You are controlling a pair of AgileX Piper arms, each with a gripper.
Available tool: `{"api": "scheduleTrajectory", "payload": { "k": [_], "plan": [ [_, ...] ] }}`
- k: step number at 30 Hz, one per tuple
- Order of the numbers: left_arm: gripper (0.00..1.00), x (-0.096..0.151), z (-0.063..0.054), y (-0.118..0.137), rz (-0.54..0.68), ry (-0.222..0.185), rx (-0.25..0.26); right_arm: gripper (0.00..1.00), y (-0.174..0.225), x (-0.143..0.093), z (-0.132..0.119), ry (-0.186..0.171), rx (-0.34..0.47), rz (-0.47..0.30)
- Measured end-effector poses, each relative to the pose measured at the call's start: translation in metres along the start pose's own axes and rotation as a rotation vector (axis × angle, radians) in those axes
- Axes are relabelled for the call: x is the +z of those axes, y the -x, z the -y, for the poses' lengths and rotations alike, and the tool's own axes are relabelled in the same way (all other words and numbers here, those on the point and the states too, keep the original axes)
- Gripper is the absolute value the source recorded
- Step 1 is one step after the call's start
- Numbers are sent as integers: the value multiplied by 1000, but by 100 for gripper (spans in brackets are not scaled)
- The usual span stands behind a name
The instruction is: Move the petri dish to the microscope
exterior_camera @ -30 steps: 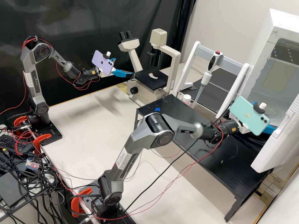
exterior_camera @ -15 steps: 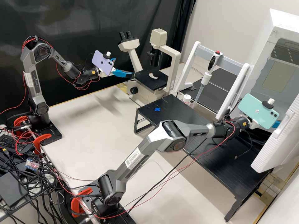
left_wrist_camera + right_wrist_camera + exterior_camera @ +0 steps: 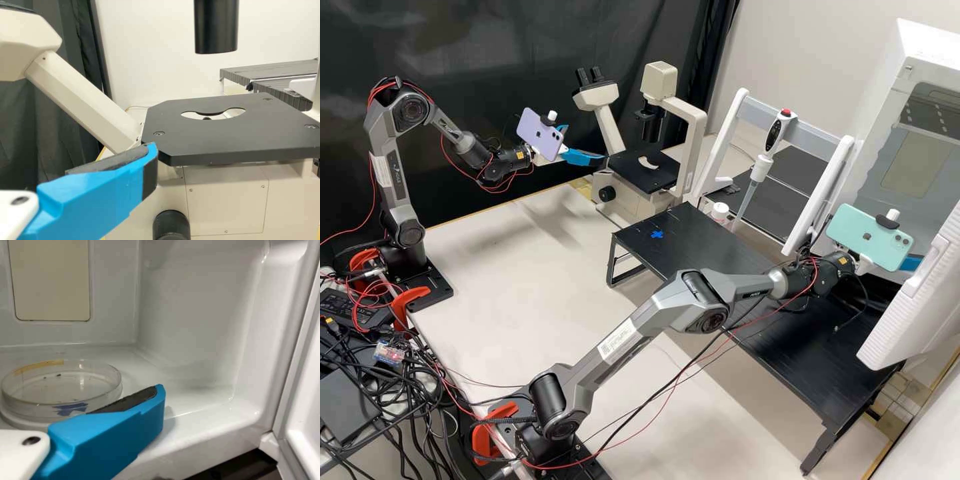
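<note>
In the high view my left gripper (image 3: 587, 143) is open just left of the microscope stage (image 3: 643, 171); one finger of this left gripper (image 3: 149, 162) is beside the black stage (image 3: 225, 132) in the left wrist view. My right gripper (image 3: 911, 263) is at the mouth of the white chamber, partly behind the teal phone. The right wrist view has a clear petri dish (image 3: 47, 409) with orange tape and a blue mark inside the chamber. One finger of the right gripper (image 3: 159, 396) lies close along the dish's side. Its other finger is hidden; contact cannot be told.
The chamber's open door (image 3: 913, 313) hangs beside the right gripper. A black raised table (image 3: 747, 287) runs beneath the right arm. Behind it are a white rack (image 3: 810, 133) with a pipette (image 3: 761, 167) and a small white-capped bottle (image 3: 720, 212). The chamber's side wall (image 3: 195, 315) rises beside the dish.
My right arm has stretched out toward the chamber, its gripper moving right, then shifting slightly left. The left arm has kept still.
</note>
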State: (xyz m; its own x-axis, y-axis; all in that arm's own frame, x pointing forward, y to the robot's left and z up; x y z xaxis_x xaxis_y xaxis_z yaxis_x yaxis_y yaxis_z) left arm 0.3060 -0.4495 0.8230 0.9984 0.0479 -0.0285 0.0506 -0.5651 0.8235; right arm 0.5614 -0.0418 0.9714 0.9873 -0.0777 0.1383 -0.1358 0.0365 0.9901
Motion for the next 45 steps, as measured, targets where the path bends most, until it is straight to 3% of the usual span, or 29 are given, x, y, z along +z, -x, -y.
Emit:
{"api": "scheduleTrajectory", "payload": {
  "k": [5,6,45],
  "plan": [
    [100,0,0,0,0,0,0,100,-3,-1,-1,21,8,-7],
    [100,0,0,0,0,0,0,0,-3,0,-1,24,8,-6],
    [100,0,0,0,0,0,0,0,-13,3,1,31,27,1]
  ]
}}
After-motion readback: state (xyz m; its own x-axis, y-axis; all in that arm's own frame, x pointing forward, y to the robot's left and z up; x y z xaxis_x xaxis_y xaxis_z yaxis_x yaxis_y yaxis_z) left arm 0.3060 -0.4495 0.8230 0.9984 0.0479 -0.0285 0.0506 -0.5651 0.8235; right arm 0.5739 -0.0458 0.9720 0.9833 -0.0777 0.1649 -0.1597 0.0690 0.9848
